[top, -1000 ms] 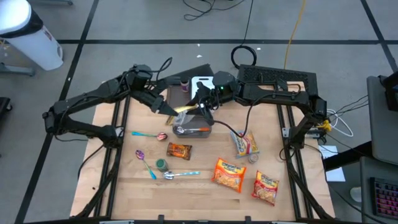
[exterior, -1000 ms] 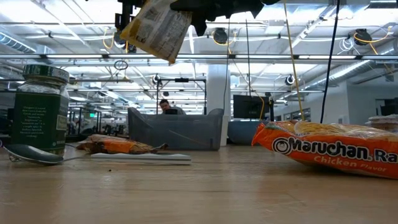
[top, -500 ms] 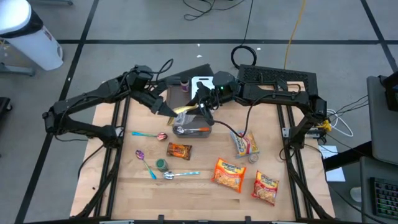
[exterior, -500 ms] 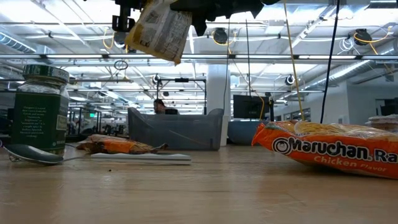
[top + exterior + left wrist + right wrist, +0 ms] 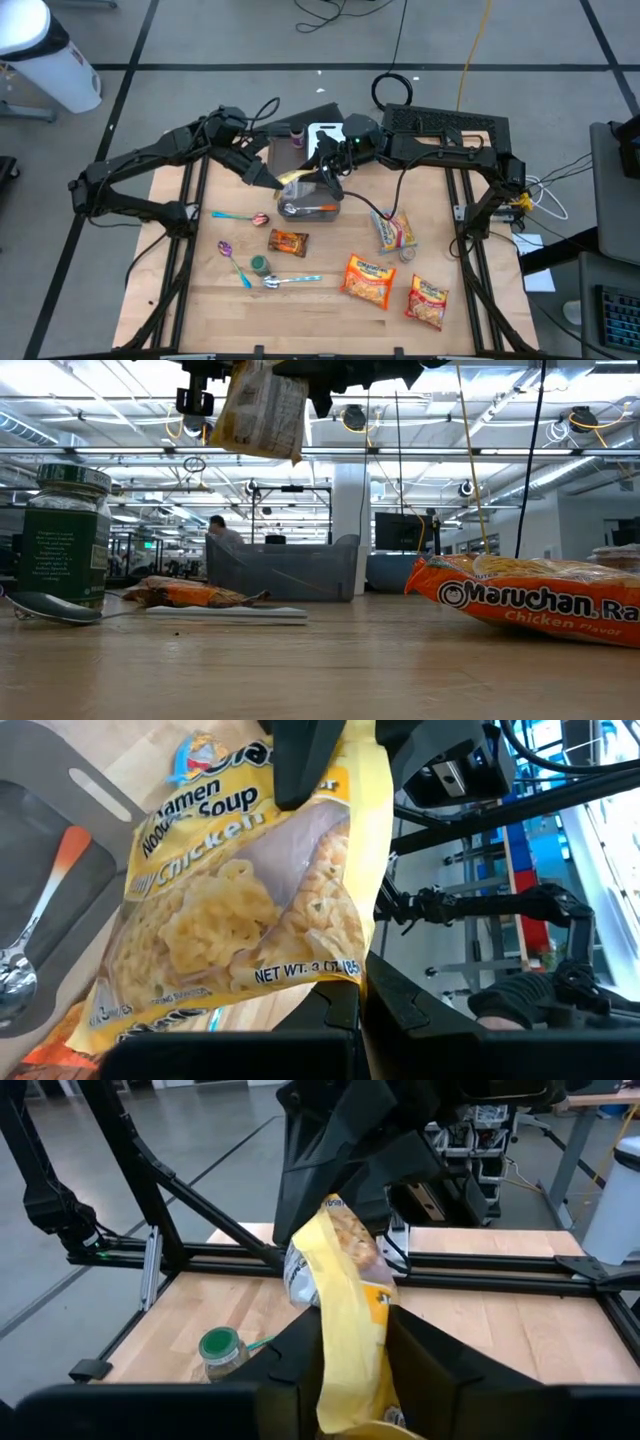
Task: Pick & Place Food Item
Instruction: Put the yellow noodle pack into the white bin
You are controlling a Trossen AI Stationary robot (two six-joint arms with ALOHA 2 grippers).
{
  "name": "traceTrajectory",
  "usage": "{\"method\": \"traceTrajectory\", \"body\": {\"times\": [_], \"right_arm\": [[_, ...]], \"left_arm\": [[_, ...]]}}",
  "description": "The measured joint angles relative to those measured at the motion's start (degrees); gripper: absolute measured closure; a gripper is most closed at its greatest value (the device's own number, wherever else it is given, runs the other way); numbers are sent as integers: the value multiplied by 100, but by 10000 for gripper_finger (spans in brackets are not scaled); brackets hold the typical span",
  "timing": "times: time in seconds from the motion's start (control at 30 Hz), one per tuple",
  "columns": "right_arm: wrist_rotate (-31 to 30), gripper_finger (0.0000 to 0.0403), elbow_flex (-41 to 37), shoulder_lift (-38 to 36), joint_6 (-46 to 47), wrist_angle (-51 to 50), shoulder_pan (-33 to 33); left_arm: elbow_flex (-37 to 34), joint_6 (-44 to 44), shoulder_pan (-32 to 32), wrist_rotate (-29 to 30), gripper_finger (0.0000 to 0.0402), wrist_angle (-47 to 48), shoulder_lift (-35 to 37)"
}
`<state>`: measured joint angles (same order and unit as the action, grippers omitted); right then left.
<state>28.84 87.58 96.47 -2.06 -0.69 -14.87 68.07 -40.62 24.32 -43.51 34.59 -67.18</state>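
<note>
Low view shows the yellow plastic packet of chicken noodle soup (image 5: 262, 410) hanging more upright than a second ago, when it slanted, and shifted slightly rightward. The left claw holds it in the air, clamped shut on one edge, and the right claw (image 5: 345, 1365) is still part open around the opposite edge. I judge this a handover, with the right claw taking the packet. It hangs between the two claws, just above the grey tray (image 5: 312, 205) holding an orange-handled spoon (image 5: 35, 935) on the wooden desk (image 5: 320, 300). The packet is crinkled, its clear window showing curly noodles.
</note>
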Motion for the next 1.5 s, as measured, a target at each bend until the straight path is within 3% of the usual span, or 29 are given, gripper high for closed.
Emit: {"method": "traceTrajectory", "body": {"times": [0.4, 1.17, 1.5], "right_arm": [[11, 342, -1, -2, -9, 0, 0], [-22, 347, -1, -4, -12, 4, 0], [-27, 400, -1, -4, -15, 246, -2]], "left_arm": [[0, 7, 2, 2, 399, -2, 0], [0, 31, 0, -63, 398, -7, 0], [0, 20, 0, -107, 394, -17, 0]]}}
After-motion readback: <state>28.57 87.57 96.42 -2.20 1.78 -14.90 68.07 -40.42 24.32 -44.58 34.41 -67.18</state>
